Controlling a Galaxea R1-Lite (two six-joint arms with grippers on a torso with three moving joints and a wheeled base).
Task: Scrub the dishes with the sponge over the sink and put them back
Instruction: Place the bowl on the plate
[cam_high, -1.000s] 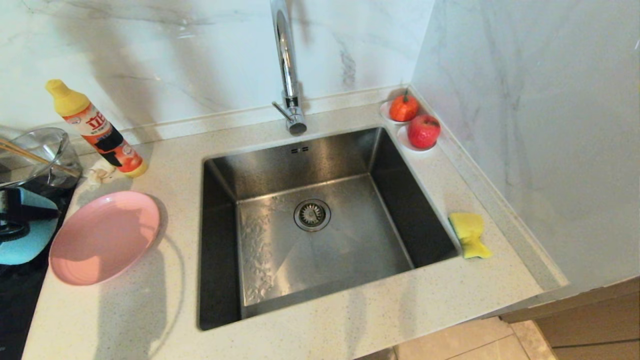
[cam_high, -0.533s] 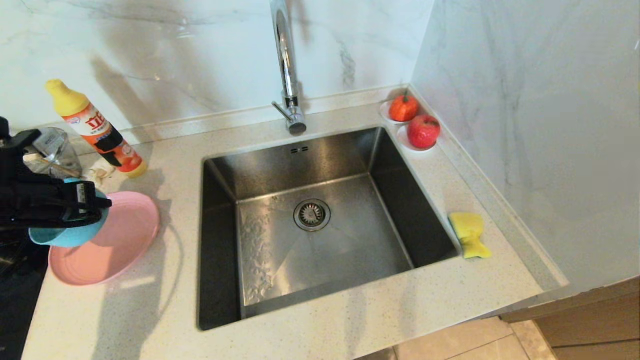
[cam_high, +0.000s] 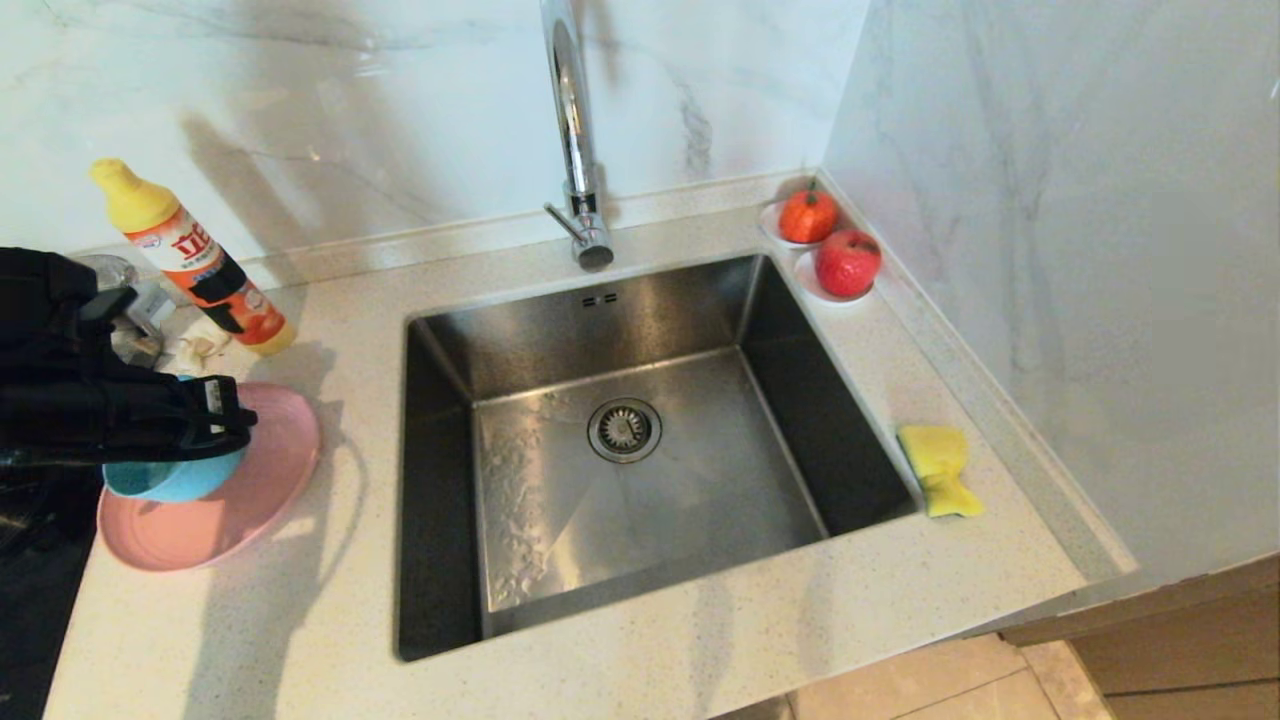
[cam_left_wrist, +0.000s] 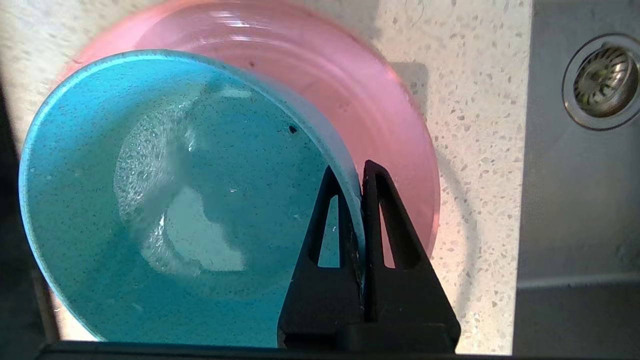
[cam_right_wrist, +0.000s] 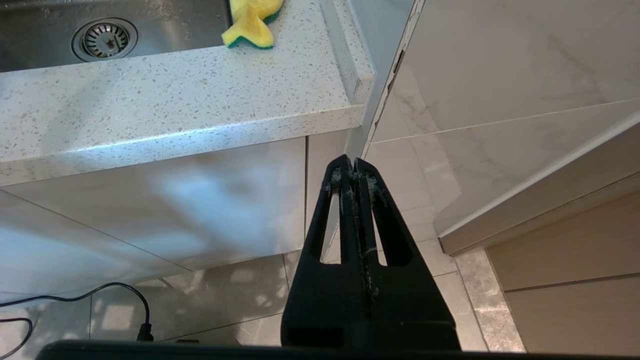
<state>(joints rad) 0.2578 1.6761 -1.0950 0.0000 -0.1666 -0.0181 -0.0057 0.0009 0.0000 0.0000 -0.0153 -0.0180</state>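
Teal bowl (cam_left_wrist: 165, 200) is pinched by its rim in the left gripper (cam_left_wrist: 350, 172), hanging above the pink plate (cam_high: 255, 480) on the tabletop (cam_high: 700, 640) left of the sink (cam_high: 640, 470). Sponge (cam_high: 938, 468) sits right of the sink, and the right gripper (cam_right_wrist: 354, 175) is clamped together on nothing, parked out past the tabletop edge.

The left hand (cam_left_wrist: 357, 175) is matte black, its two fingers (cam_left_wrist: 327, 240) long tapering wedges, each pierced by a narrow triangular slot. The right hand (cam_right_wrist: 354, 172) has the same black slotted wedges, with pale fluff clinging along their inner edges. In the head view the left arm (cam_high: 90, 400) is a bulky black housing bearing a small white label.
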